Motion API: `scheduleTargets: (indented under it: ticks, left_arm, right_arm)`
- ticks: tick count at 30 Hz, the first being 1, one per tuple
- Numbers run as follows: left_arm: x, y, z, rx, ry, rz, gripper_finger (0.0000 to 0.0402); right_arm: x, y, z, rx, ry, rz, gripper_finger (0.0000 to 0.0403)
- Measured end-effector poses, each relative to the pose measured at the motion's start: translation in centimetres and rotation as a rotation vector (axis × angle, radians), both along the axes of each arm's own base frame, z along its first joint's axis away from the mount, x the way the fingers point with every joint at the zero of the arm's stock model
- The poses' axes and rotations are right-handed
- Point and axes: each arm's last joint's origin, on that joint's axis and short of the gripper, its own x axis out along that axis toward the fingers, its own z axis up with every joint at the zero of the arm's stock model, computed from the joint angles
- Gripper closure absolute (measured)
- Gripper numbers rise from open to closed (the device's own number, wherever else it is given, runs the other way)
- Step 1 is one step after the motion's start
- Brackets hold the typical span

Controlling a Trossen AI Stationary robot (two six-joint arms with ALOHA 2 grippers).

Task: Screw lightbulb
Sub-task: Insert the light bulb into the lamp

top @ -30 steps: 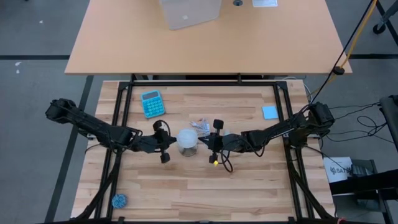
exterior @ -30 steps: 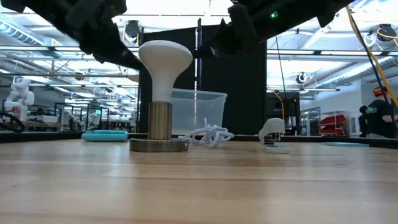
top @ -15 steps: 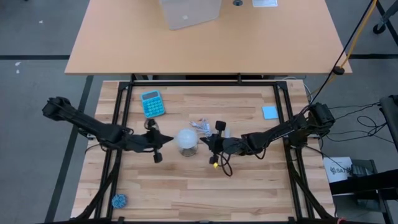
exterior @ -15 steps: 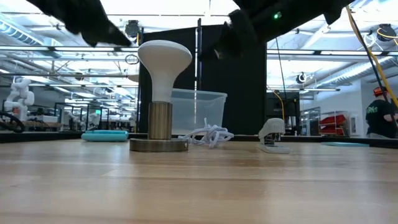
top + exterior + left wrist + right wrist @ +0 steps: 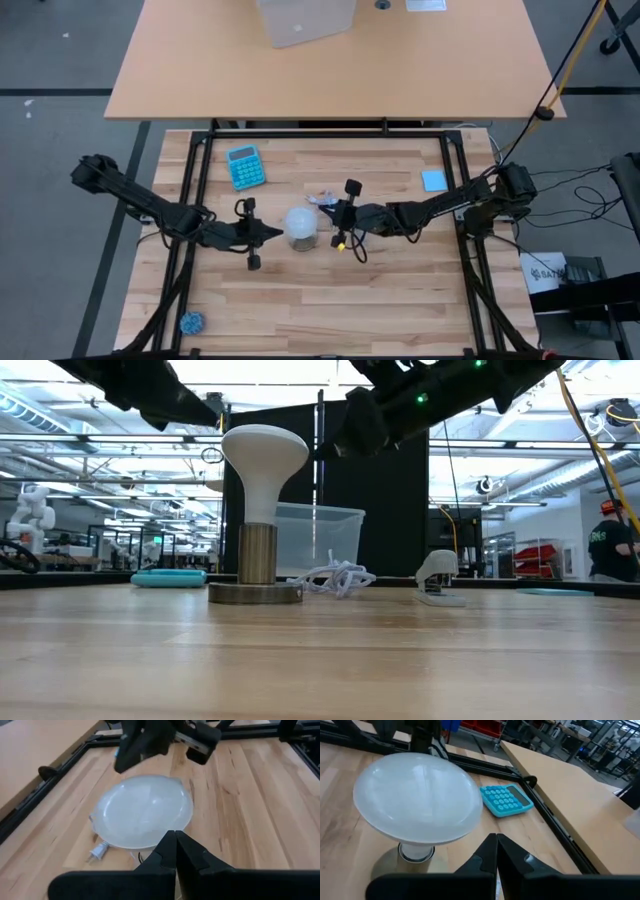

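Note:
The white lightbulb (image 5: 301,225) stands upright in a metal socket (image 5: 257,552) on a round base disc (image 5: 255,593) at the table's middle. Its dome face (image 5: 145,810) points up. My left gripper (image 5: 278,232) is shut beside the bulb's left, above dome height in the low view (image 5: 200,405), with nothing in it. My right gripper (image 5: 328,222) is shut just right of the dome (image 5: 420,795), also high in the low view (image 5: 350,428), and holds nothing. Both stand a little apart from the bulb.
The socket's white cord (image 5: 322,200) lies bunched behind the bulb, its plug (image 5: 98,852) on the wood. A blue calculator (image 5: 244,166) sits far left and a blue pad (image 5: 433,180) far right. Black frame rails (image 5: 195,170) border the table. A blue ball (image 5: 190,322) lies near left.
My left gripper has drawn back from the bulb's dome toward the table's left and risen a little, staying shut. My right gripper has swung slightly toward the far edge, still shut beside the dome. The bulb has stayed upright in its socket.

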Motion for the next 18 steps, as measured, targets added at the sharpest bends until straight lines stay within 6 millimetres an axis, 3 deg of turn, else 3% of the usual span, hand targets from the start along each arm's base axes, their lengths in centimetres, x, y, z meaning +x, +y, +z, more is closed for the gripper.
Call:
scheduleTargets:
  ticks: [10, 18]
  left_arm:
    - [0.4, 0.0, 0.0, -0.012, -0.036, 0.008, 0.0402]
    - [-1.0, 0.8, -3.0, -0.068, -0.304, 0.006, 0.0402]
  right_arm:
    - [0.1, 0.1, 0.1, 0.009, -0.016, 0.032, 0.0403]
    - [0.2, -0.3, 0.3, 0.0, -0.031, 0.021, 0.0403]
